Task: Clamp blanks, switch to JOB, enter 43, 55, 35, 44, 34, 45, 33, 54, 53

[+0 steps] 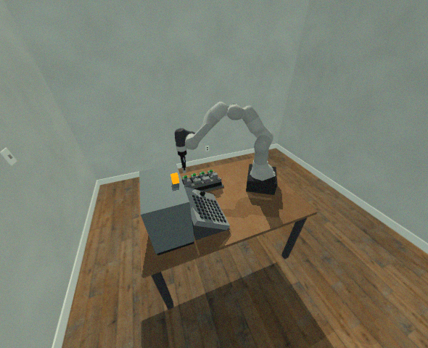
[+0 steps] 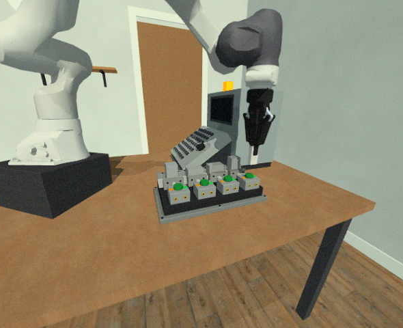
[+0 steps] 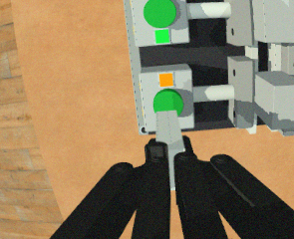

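My gripper (image 1: 183,169) (image 2: 255,151) (image 3: 166,126) is shut; a pale narrow tip (image 2: 252,159) (image 3: 169,130) extends past its fingers. The tip is a little above the green valve (image 2: 249,175) (image 3: 167,102) of the right-end station in the exterior view. That station's amber lens (image 3: 166,80) is lit, and its green lens (image 2: 255,175) looks lit. The other three stations also show amber and green lenses. Pale grey blocks (image 2: 171,169) (image 2: 196,170) (image 2: 216,167) (image 2: 233,162) stand behind the valves; whether each is a clamped blank is unclear. The cabinet's amber lamp (image 1: 174,177) (image 2: 227,86) is lit.
The sloped key panel (image 1: 211,225) with its black selector (image 1: 202,193) (image 2: 200,145) stands beside the cabinet (image 1: 163,202); no key looks lit, and the selector's setting is unreadable. The vise base (image 2: 212,212) sits on the table (image 1: 252,225). The robot's base (image 2: 46,186) is left in the exterior view.
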You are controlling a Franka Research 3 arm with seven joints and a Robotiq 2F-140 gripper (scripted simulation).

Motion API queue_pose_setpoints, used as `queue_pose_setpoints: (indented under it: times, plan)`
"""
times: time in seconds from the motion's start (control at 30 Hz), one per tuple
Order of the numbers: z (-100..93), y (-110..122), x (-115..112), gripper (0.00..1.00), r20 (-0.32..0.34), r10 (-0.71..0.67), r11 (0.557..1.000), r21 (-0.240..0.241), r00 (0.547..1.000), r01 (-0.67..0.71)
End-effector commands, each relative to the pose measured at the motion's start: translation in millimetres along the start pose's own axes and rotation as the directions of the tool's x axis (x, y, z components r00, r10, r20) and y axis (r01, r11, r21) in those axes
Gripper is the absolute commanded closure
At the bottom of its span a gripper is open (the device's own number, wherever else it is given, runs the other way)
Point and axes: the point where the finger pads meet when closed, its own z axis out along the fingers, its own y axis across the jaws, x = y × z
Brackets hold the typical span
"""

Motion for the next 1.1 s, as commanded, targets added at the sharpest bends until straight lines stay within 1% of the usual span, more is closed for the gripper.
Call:
queue_pose_setpoints:
  times: [0.0,0.27,0.43,0.5,0.6,0.73,1.07]
  plan:
    - [-9.6,1.9,3.6,1.00,-0.011,-0.008,1.000,-0.007,1.000,0.008]
    - [-48.0,1.6,3.2,1.00,-0.011,-0.008,1.000,-0.007,1.000,0.008]
    - [-68.1,1.4,3.0,1.00,-0.011,-0.008,1.000,-0.007,1.000,0.008]
    - [-68.1,1.4,3.0,1.00,-0.011,-0.008,1.000,-0.007,1.000,0.008]
    - [-76.5,1.4,2.9,1.00,-0.011,-0.008,1.000,-0.007,1.000,0.008]
    - [-82.8,1.3,2.8,1.00,-0.011,-0.008,1.000,-0.007,1.000,0.008]
    - [-84.4,1.3,2.8,1.00,-0.011,-0.008,1.000,-0.007,1.000,0.008]
